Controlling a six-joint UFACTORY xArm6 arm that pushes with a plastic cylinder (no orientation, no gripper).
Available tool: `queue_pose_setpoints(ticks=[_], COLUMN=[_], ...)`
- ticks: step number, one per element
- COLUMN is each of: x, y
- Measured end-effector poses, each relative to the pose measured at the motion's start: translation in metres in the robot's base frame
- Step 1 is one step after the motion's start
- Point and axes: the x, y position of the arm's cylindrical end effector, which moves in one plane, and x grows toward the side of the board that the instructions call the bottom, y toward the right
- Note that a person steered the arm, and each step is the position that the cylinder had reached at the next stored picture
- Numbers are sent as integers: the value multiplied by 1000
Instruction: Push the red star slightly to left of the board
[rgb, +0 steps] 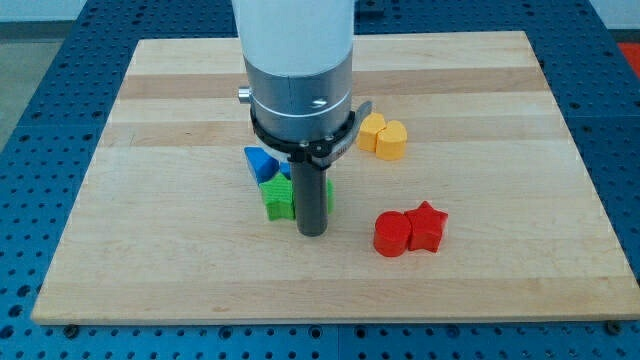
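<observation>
The red star lies on the wooden board, right of centre near the view's bottom. A red cylinder touches its left side. My tip rests on the board to the left of the red cylinder, a short gap away, and just in front of a green block. The rod and the arm's body hide part of the green block and of a blue block behind it.
Two yellow blocks, a hexagon and a heart, sit side by side above the red pair. The board's bottom edge runs below the red blocks, with a blue perforated table around it.
</observation>
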Motion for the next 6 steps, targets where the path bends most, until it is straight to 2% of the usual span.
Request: queue_pose_setpoints(ticks=[1,2,3,4,5,6], x=[-4,30,93,80,72,36], y=[-2,6,44,113,121,118])
